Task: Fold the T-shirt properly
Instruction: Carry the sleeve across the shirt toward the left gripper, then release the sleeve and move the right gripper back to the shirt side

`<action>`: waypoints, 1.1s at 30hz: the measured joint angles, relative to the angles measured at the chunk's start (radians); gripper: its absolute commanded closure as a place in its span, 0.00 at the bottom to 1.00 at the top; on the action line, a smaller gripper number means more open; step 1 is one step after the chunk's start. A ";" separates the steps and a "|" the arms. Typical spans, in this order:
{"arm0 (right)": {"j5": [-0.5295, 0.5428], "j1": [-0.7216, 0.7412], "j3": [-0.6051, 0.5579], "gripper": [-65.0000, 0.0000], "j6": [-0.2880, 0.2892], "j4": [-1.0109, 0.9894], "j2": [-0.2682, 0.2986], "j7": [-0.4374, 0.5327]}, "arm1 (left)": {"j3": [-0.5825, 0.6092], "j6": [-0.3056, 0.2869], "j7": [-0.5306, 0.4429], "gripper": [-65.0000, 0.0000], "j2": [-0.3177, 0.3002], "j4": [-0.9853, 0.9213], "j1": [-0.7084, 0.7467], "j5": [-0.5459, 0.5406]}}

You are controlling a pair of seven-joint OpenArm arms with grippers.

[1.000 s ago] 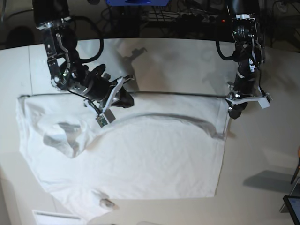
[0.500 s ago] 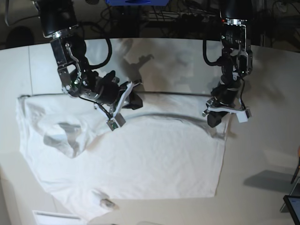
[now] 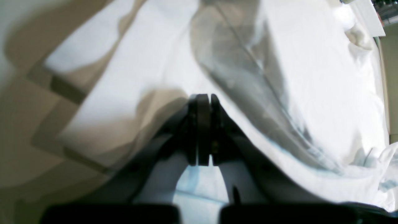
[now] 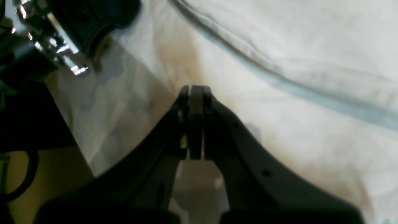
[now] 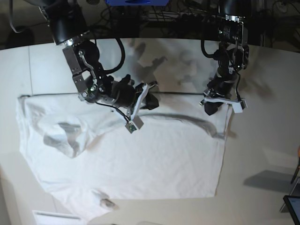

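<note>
Shirt (image 5: 140,159) flat on bench (image 5: 262,154), long axis 9–3. Both jaws clenched on nothing visible, over its 12 o'clock edge; left gripper (image 5: 211,108) nearer the 3 o'clock corner, right gripper (image 5: 151,101) mid-edge

Robotics lab, two black arms (image 5: 89,70), white table (image 5: 272,136), tangled cables (image 5: 183,18) behind

Base camera looks down on the whole counter (image 5: 262,154); both wrist cameras sit close above the shirt (image 5: 154,159), facing 6 o'clock.

surface: off-white table (image 5: 276,140) | on it: white T-shirt (image 5: 154,159), spread flat
</note>
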 measured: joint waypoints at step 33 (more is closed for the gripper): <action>-0.002 0.254 0.000 1.00 0.000 -0.351 -0.015 0.075 | -0.002 -0.026 -0.064 1.00 0.000 -0.064 0.004 -0.016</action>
